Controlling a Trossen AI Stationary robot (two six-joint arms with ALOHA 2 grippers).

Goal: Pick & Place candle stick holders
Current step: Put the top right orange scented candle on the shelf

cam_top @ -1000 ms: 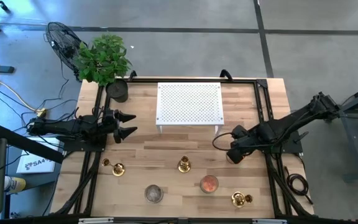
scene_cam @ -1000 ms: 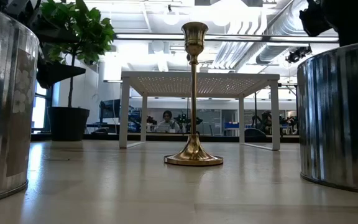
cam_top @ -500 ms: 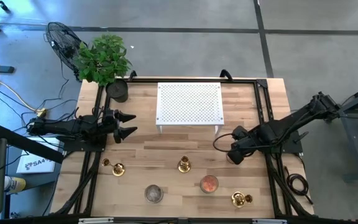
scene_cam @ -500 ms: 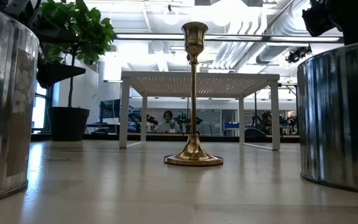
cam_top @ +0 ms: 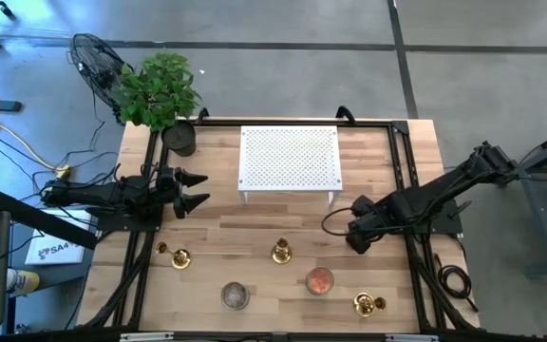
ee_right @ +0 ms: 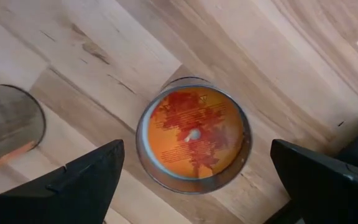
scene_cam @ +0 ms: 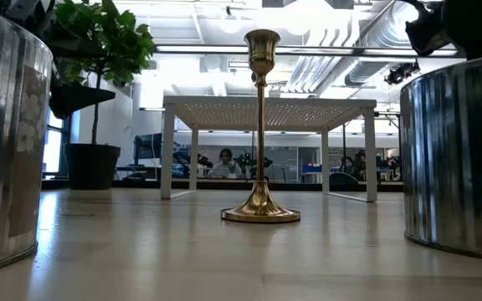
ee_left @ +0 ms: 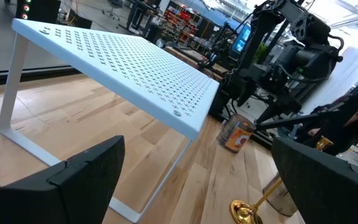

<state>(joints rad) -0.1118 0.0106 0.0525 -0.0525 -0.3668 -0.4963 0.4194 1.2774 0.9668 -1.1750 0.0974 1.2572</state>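
Three gold candlesticks are on the wooden table. A tall one (cam_top: 281,252) stands upright on its round base in the near middle and shows in the low view (scene_cam: 260,125). One (cam_top: 175,255) is at near left and one (cam_top: 368,304) at near right. My left gripper (cam_top: 203,188) is open and empty at the table's left, level, pointing toward the right (ee_left: 197,149). My right gripper (cam_top: 354,242) is open and empty, hovering above and beside an orange candle jar (ee_right: 193,137), its fingers pointing down.
A white perforated rack (cam_top: 289,160) stands at the far middle. The orange candle jar (cam_top: 319,281) and a grey tin (cam_top: 235,295) stand near the front edge. A potted plant (cam_top: 160,90) is at the far left corner.
My right gripper has edged a little toward the table's left, staying open above the table. Nothing else has moved.
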